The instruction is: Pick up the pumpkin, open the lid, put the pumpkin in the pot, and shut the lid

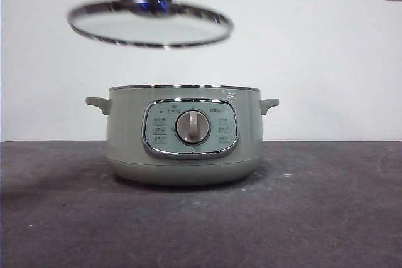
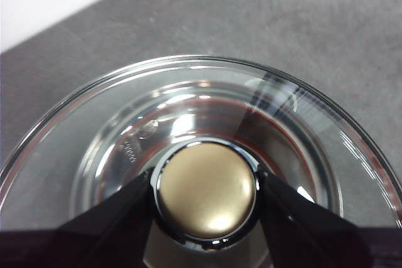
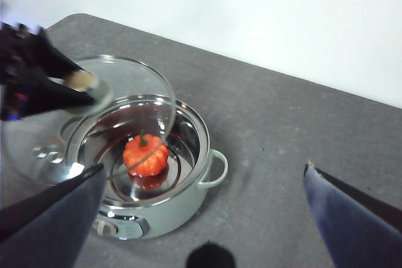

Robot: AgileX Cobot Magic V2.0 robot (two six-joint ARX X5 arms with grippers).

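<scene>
My left gripper [image 2: 206, 194] pinches the knob of the lid [image 1: 151, 24], holding it tilted above and off to one side of the pot [image 1: 182, 139], where the pumpkin [image 3: 146, 155] already sits, while my right gripper [image 3: 204, 202] hangs spread and empty above.

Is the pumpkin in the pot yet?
Yes. The pumpkin sits on the pot's floor; the left claw holds the lid above.
</scene>
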